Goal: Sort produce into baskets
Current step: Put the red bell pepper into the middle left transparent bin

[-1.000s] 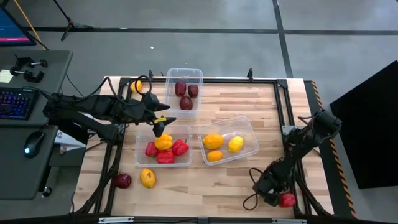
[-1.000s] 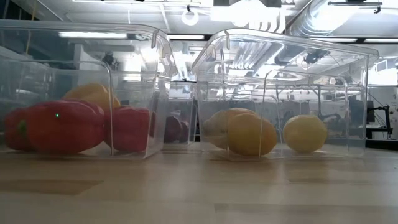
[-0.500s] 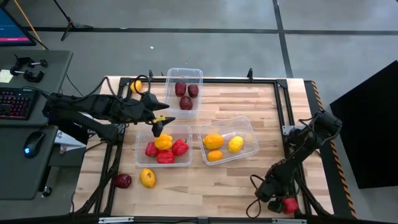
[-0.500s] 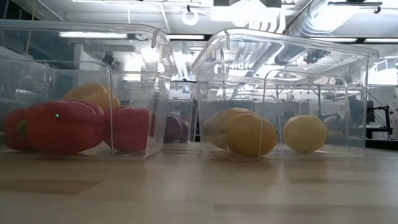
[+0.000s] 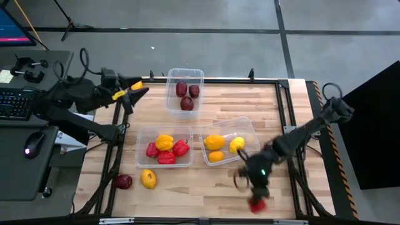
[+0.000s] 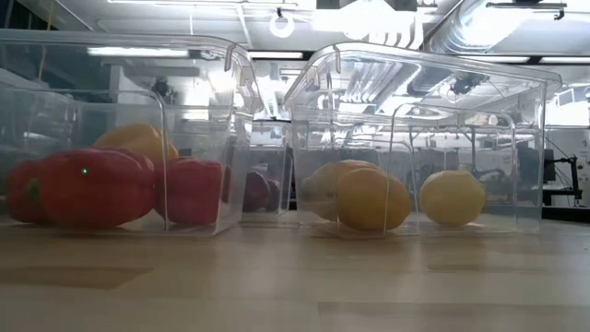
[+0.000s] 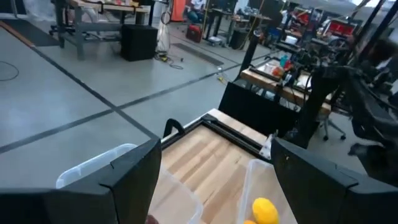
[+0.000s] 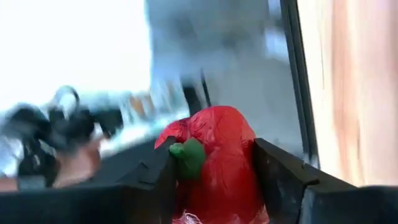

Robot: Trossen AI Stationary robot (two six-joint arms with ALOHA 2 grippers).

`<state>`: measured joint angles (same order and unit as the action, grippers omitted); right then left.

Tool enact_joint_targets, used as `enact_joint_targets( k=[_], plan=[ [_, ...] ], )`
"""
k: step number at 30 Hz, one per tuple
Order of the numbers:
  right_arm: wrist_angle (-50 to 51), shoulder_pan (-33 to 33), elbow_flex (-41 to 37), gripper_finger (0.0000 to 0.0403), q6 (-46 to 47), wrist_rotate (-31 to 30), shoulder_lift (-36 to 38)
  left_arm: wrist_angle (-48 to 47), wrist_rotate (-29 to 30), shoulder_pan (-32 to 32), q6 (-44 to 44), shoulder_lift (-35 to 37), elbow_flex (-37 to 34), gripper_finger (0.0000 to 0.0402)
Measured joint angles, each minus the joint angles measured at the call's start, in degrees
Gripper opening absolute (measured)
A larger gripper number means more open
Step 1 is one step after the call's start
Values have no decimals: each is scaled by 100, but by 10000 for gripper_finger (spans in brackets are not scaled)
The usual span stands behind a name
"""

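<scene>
Three clear tubs stand on the wooden table. The far tub holds maroon pieces, the near left tub holds red peppers and a yellow piece, and the right tub holds yellow and orange pieces. A maroon piece and a yellow piece lie loose near the table's near left corner. My right gripper is shut on a red pepper near the table's near edge. My left gripper is open and empty at the table's far left corner. My right gripper pinches the red pepper by its two sides between its two fingers. The green stem faces back toward the wrist. The pepper is clear of the table.
The black table frame runs along the table's edges. A desk with a keyboard and mouse stands beyond the left edge. Bare wood lies between the tubs and the near edge. The low view shows the near tubs from the side.
My left gripper has drawn back from above the near left tub toward the table's far left corner. My right gripper, beside the red pepper at the near right corner before, has gone quickly toward the table's left with the pepper between its fingers.
</scene>
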<state>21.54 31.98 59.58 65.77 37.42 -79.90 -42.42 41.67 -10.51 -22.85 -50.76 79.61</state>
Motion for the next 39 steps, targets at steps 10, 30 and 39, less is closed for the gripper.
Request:
enact_joint_targets(
  k=[10, 30, 39],
  plan=[
    [-151, -2086, 1798, 164, -3552, -2730, -510, -305, -160, -6, -128, -119, -169, 291],
    [-1100, -2867, 4677, 165, -3181, -1191, -4160, -231, -959, -2, -603, -23, -192, 291],
    [-541, -2918, 5343, 239, -4116, -1772, -4299, -229, -1009, -2, -575, -24, -190, 291]
  ],
)
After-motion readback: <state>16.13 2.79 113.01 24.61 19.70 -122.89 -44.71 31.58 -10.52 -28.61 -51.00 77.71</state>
